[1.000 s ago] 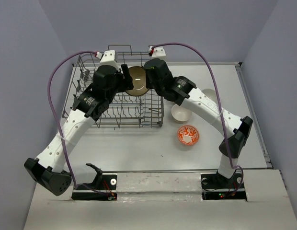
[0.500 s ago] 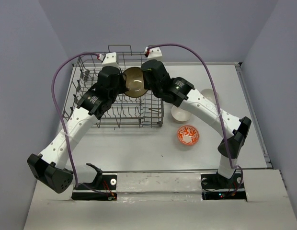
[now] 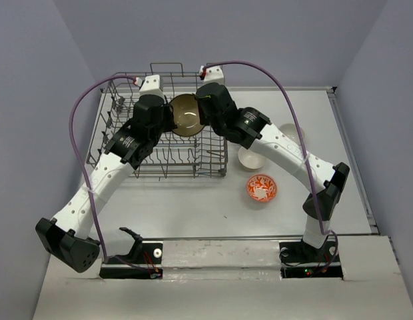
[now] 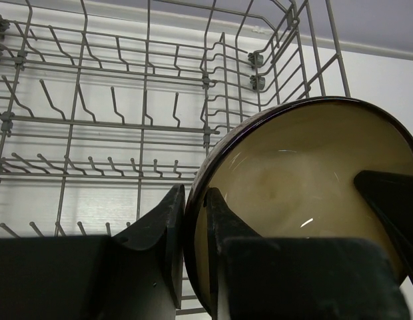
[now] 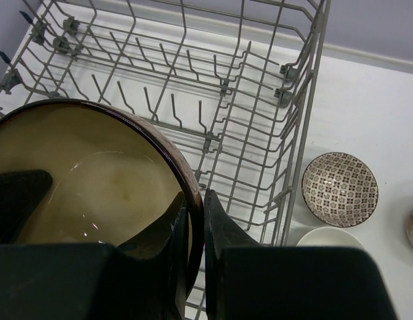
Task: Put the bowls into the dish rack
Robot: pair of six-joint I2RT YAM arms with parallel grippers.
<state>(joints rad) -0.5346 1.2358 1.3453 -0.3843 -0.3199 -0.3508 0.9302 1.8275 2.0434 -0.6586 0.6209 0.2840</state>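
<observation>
Over the dish rack, our left gripper and right gripper both pinch the brown bowl by its rim; opposing pulls could wrench it free.

A brown round ceramic bowl with cream inside is held on edge above a large grey wire dish rack, its rim pinched by the left hand and the right hand. Set upright on the desk right of the rack are a plain white bowl, an orange-red patterned bowl and a grey-patterned bowl.
</observation>
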